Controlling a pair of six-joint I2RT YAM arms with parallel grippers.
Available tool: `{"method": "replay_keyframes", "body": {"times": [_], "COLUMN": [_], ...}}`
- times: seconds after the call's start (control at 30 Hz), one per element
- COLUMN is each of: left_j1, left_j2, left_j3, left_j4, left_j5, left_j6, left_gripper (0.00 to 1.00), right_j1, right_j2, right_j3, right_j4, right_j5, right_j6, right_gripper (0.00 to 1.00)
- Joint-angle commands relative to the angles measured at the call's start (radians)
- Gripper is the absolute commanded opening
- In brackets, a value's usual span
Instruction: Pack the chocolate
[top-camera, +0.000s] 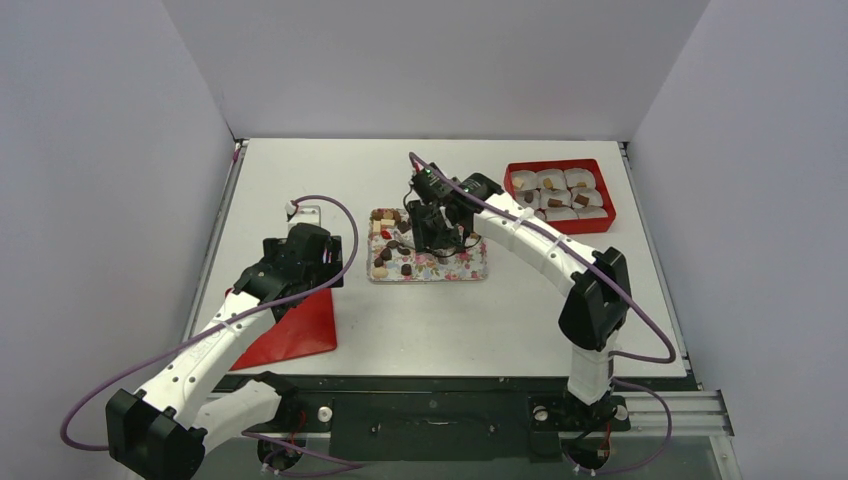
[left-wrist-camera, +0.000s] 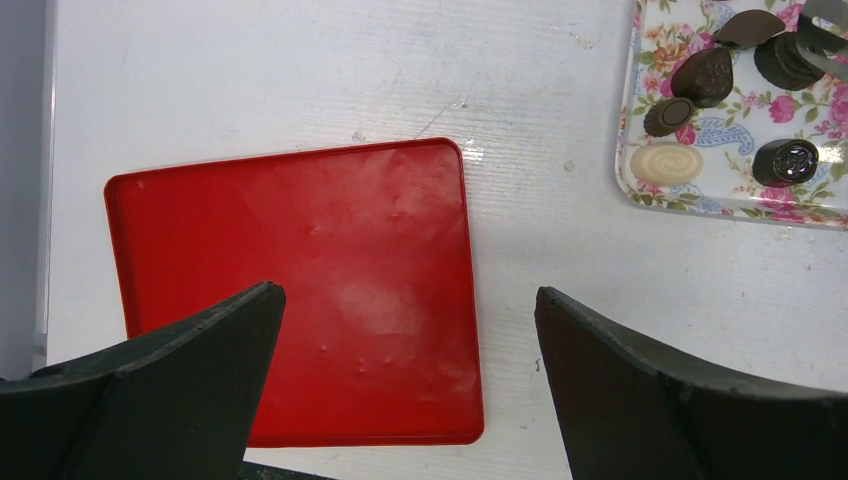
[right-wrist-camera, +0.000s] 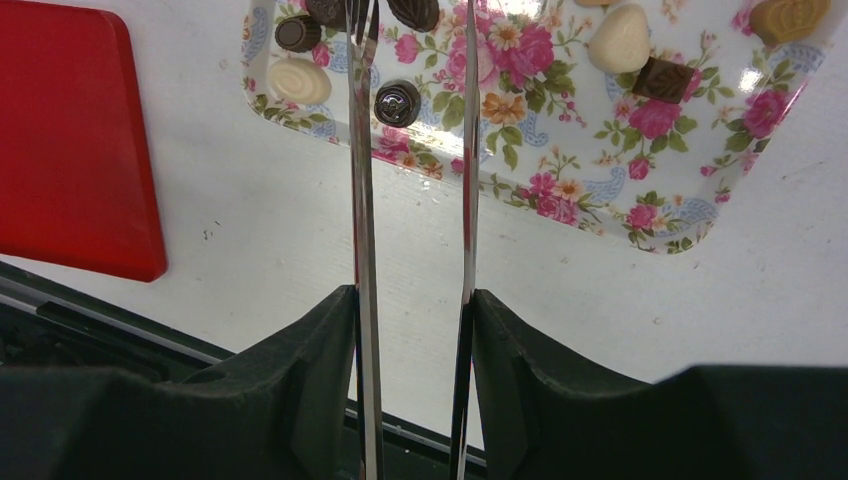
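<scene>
1. Tray (right-wrist-camera: 560, 170): white ground, pink roses, green leaves, blue paisley.
2. Chocolates (right-wrist-camera: 397, 102): dark brown, cream, tan.
3. Lid (left-wrist-camera: 300, 290), near left: plain red.
4. Box (top-camera: 553, 164), far right: red; paper cups (top-camera: 560, 213) inside are white.
5. Tongs (right-wrist-camera: 362, 200): shiny silver.
6. Table (top-camera: 500, 320): white.
7. Arms (top-camera: 530, 240): white, black joints.

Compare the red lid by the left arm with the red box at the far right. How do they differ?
The red lid lies flat and bare; the red box has taller walls and holds white paper cups with chocolates. The lid sits near left, the box far right. Both are red rectangles with rounded corners.
</scene>
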Motion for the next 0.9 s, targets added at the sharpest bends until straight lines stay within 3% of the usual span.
{"method": "replay_keyframes", "body": {"times": [0.0,0.87], "left_j1": [0.006,0.006], "left_j2": [-0.017,-0.012], "left_j3": [0.013,0.013], "left_j4": [0.023,0.024], "left_j5": [-0.016,-0.017], "left_j6": [0.005,0.005], "left_gripper": [0.96,0.96], "right_j1": [0.021,0.042], "right_j2": [0.021,0.093], "right_j3": [0.069,0.079], "right_j4": [-0.010,-0.017], "right_j5": [0.029,0.028], "right_j6": [-0.029,-0.048], "right_gripper": [0.40,0.35]}}
